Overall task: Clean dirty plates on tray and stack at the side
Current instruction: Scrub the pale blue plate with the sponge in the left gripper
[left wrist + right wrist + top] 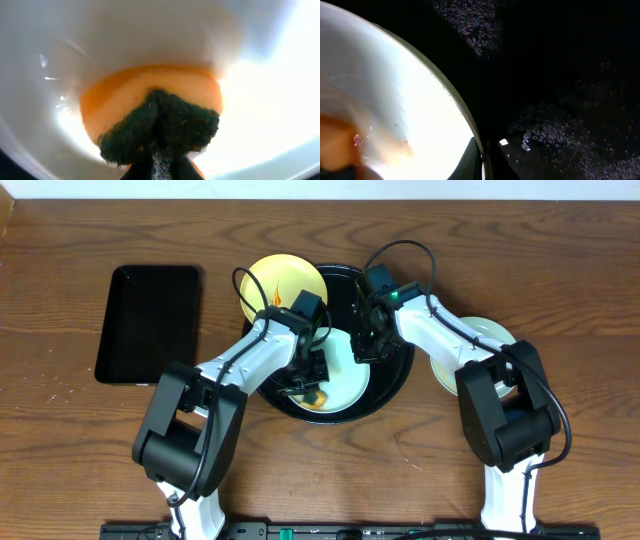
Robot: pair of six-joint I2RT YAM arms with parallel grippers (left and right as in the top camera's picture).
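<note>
A pale blue plate (345, 383) lies in the front of the round black tray (400, 370). My left gripper (313, 378) is shut on a dark green sponge (162, 122), which presses its orange side onto the plate. My right gripper (366, 348) is shut on this plate's far-right rim (465, 117), one finger inside and one outside. A pale yellow plate (272, 282) with an orange smear rests at the tray's back left. Another pale plate (480, 338) lies on the table right of the tray, partly under my right arm.
A rectangular black tray (148, 323) lies on the wooden table at the left. Both arms reach in from the front edge and cross over the round tray. The tray's black floor (560, 75) shows speckled droplets beside the held plate.
</note>
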